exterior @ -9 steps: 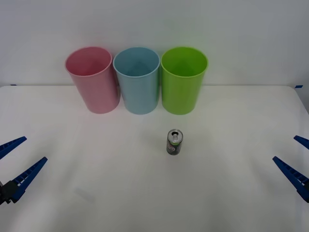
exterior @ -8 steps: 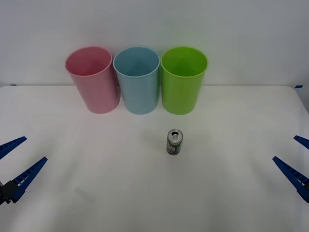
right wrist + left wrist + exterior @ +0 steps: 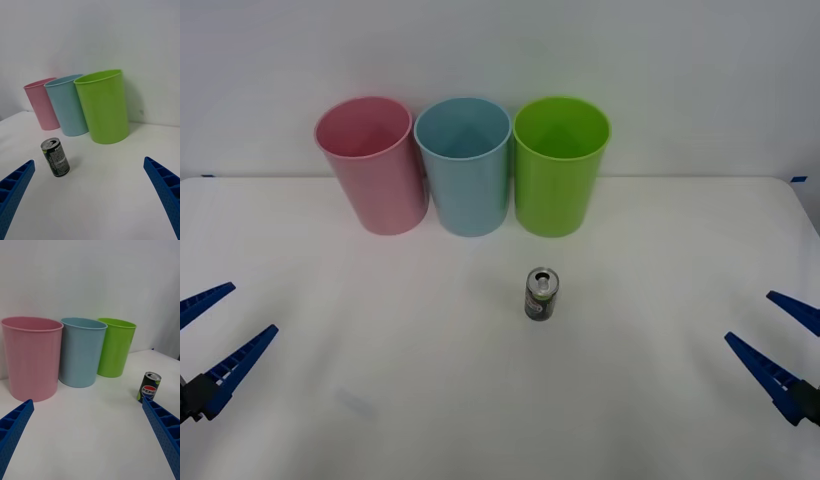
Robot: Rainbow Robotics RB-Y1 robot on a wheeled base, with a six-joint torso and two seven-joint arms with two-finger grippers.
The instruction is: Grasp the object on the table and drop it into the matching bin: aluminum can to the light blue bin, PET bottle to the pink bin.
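While both pairs of blue ribbed fingers are being held spread wide, nothing is being gripped between them. The left gripper [image 3: 208,335] is being held well above the near left part of the table [image 3: 380,380], and the right gripper [image 3: 772,345] is being held well above the near right part; each is partly cut off by the picture's edge in the front view. The aluminum can [image 3: 542,294] is being left standing upright on the white tabletop, ahead of and between the two grippers, well apart from both and nearer the right one. In the right wrist view the can [image 3: 55,157] is being seen ahead of the open jaws, toward one finger. Its label is being shown more plainly in the left wrist view [image 3: 150,387], though its foot is being hidden there by a finger [image 3: 165,431]. Beyond the can, at the far edge of the table, three tall bins are being kept in a row, touching or nearly so: the pink bin [image 3: 372,165], the light blue bin [image 3: 465,165] and a lime green bin [image 3: 560,165]. Behind them a plain pale wall [image 3: 500,50] is being shown.
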